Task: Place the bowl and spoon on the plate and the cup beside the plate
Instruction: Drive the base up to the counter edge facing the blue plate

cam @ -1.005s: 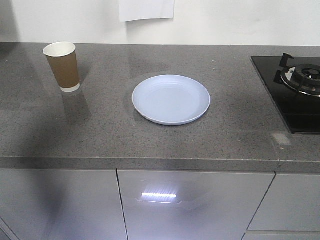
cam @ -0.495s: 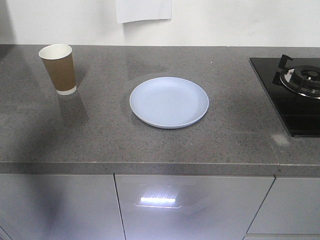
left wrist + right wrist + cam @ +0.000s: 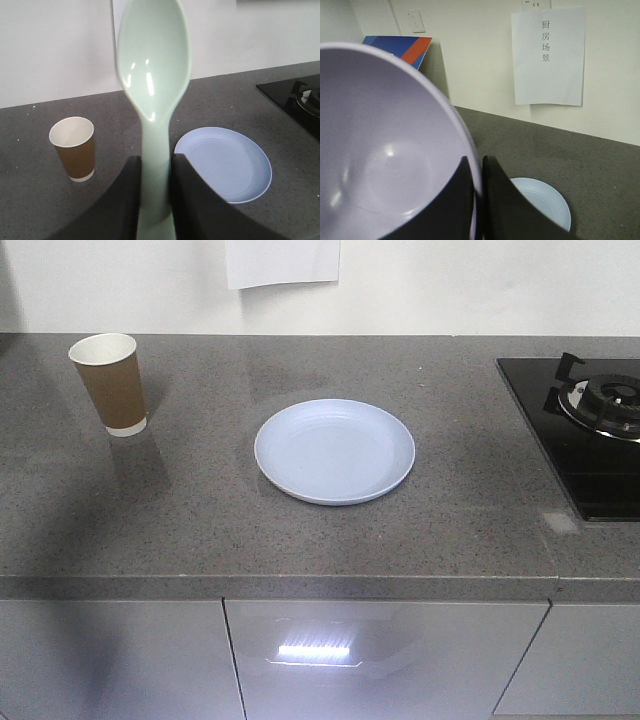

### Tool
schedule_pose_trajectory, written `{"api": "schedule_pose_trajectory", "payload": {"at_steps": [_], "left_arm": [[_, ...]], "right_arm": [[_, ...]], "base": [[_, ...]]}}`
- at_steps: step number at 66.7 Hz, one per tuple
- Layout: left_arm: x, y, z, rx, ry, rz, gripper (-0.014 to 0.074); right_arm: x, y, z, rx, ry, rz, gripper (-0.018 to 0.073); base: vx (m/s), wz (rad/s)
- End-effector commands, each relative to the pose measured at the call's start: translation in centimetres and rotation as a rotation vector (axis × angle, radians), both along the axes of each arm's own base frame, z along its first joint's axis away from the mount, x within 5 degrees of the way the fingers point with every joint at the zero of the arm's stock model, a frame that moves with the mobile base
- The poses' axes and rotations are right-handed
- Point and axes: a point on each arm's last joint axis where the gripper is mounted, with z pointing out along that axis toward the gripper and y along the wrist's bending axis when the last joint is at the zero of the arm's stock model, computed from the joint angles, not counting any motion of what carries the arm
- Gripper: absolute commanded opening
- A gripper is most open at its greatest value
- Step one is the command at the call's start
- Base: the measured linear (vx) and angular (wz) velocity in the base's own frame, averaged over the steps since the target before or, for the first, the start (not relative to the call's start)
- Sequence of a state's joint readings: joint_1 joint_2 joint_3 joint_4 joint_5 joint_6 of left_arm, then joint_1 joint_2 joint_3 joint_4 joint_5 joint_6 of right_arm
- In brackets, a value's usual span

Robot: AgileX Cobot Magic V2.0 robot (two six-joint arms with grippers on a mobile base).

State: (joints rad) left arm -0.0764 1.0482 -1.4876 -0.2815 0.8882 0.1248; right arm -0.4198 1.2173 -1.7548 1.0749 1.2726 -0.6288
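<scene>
Grey speckled counter (image 3: 200, 530) carries the plate (image 3: 334, 451) near its middle, bare, with nothing on it. The cup (image 3: 110, 384) stands upright toward the far left corner, well apart from the plate. A hob (image 3: 590, 430) occupies the right end. Neither arm appears in the front view.

**End effector state**
- Left end effector (image 3: 156, 162): jaws pressed against the handle of the spoon (image 3: 152, 90), which points away from the wrist camera, head farthest out, hollow facing the lens. The spoon is held in the air, above the counter, with cup and plate visible beyond it.
- Right end effector (image 3: 476, 167): jaws pinching the rim of the bowl (image 3: 385, 150), one inside the wall, one outside. The bowl is carried clear of the counter and tilted toward the camera; the plate shows below and beyond it.

**Step in hand**
Judged as the carry phase: both items are gripped, none is placed. No part of the arrangement is complete.

**Next move**
1. Bring the bowl over the plate, level it, lower until the base seats, then release.
2. Leave bare plate surface for the spoon, or lay the spoon in the bowl.
3. Move the cup to just beside the plate rim; this needs a free end effector.
</scene>
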Motion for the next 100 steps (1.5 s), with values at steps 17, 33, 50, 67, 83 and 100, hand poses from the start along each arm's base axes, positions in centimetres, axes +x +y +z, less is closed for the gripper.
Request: {"api": "schedule_pose_trajectory", "payload": {"at_steps": [17, 33, 50, 67, 83, 100], "left_arm": [[-0.49, -0.06, 1.45, -0.033, -0.091, 0.001, -0.0006], [-0.49, -0.06, 1.45, -0.033, -0.091, 0.001, -0.0006], [-0.49, -0.06, 1.45, -0.033, -0.091, 0.001, -0.0006], [-0.49, -0.06, 1.45, -0.033, -0.091, 0.001, -0.0006], [-0.49, -0.06, 1.45, -0.033, -0.091, 0.001, -0.0006], [-0.49, -0.06, 1.45, -0.033, -0.091, 0.001, -0.0006]], "right_arm": [[-1.2, 0.77, 1.24, 0.019, -0.06, 0.038, -0.0006], [-1.2, 0.77, 1.24, 0.019, -0.06, 0.038, -0.0006], [-1.2, 0.77, 1.24, 0.019, -0.06, 0.038, -0.0006], [-1.2, 0.77, 1.24, 0.019, -0.06, 0.038, -0.0006], [-1.2, 0.77, 1.24, 0.019, -0.06, 0.038, -0.0006], [-1.2, 0.77, 1.24, 0.019, -0.06, 0.038, -0.0006]], "base": [[0.04, -0.01], [0.04, -0.01], [0.04, -0.01], [0.04, 0.0], [0.04, -0.01], [0.04, -0.01]]}}
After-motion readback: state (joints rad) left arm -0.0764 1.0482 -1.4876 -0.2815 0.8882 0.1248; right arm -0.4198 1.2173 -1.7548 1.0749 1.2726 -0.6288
